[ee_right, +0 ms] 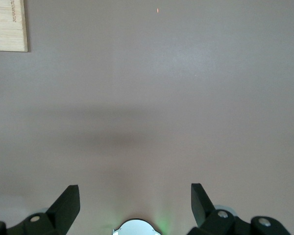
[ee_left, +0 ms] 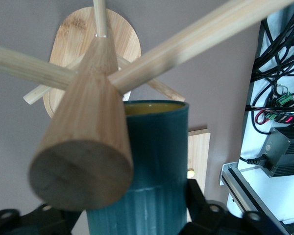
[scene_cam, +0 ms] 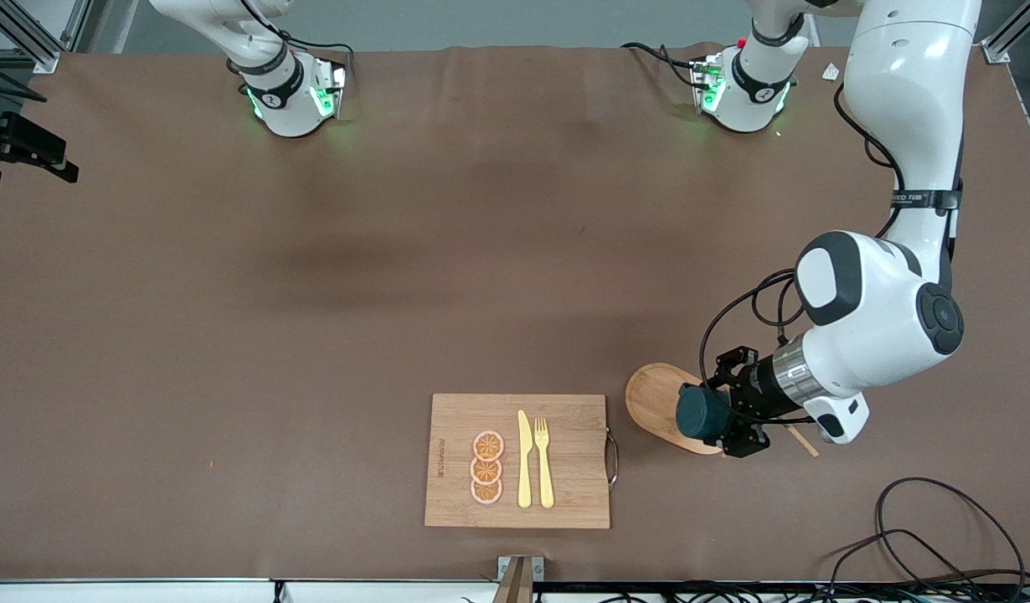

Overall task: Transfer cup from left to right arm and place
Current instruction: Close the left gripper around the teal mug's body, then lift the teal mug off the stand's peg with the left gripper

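Brown counter point(scene_cam: 314, 335), wide and mostly bare; cables trail at the edge nearest the front camera.

Left gripper point(scene_cam: 720, 414) — low at the left arm's end of the counter, reaching sideways, jaws starting to close on the cup point(scene_cam: 701, 413). The cup, dark teal with ribbed sides, sits at the wooden peg rack point(scene_cam: 661, 402), over its oval base. In the left wrist view the thick top of the rack's post crowds right against the cup's wall, and its amber inside shows just under the rim point(ee_left: 157, 108). Whether the cup hangs on a peg or only sits beside one cannot be told.

Right gripper point(ee_right: 134, 200) — waits high over bare counter toward the right arm's end, jaws spread wide, nothing between them.

Bamboo cutting board point(scene_cam: 515, 461) lies near the rack, carrying a knife point(scene_cam: 524, 461), a fork point(scene_cam: 544, 465) and three orange slices point(scene_cam: 486, 467).

Step in hand, by judgement: freeing the cup from the rack. Best done by drawing it along the peg's line before lifting, so the rack is not dragged or tipped — the pegs fan out close around it. The grip should leave a bare stretch of wall or rim for the right jaws to take.
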You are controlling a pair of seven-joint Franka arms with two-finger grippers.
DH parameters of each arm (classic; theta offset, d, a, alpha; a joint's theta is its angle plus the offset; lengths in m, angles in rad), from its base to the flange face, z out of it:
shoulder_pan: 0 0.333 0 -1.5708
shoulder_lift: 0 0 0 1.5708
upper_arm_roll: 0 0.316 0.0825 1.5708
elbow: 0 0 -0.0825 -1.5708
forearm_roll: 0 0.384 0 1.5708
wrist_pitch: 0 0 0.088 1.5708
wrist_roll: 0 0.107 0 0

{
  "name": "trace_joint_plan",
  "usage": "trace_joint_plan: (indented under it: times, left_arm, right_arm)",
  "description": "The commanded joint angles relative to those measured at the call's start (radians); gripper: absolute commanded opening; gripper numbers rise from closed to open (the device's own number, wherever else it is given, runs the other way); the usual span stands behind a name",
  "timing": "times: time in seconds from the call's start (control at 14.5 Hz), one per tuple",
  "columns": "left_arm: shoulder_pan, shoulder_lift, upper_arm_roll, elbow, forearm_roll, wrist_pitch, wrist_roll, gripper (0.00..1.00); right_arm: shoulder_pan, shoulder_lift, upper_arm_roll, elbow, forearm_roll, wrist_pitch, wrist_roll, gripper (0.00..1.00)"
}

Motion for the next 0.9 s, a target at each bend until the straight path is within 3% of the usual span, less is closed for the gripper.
trace_joint_plan:
  times: [0.0, 0.21, 0.83]
  left_arm:
    - [-0.006, 0.006, 0.002, 0.016, -0.013, 0.009, -0.007, 0.60]
    - [-0.007, -0.003, -0.002, 0.019, -0.013, 0.009, -0.016, 0.61]
    - [-0.010, -0.077, -0.116, 0.024, -0.003, 0.005, -0.143, 0.63]
  right_arm:
    - [-0.014, -0.017, 0.008, -0.015, -0.003, -0.003, -0.012, 1.00]
    - [-0.014, -0.017, 0.008, -0.015, -0.003, -0.003, -0.012, 1.00]
    - [-0.014, -0.017, 0.008, -0.015, -0.003, -0.003, -0.012, 1.00]
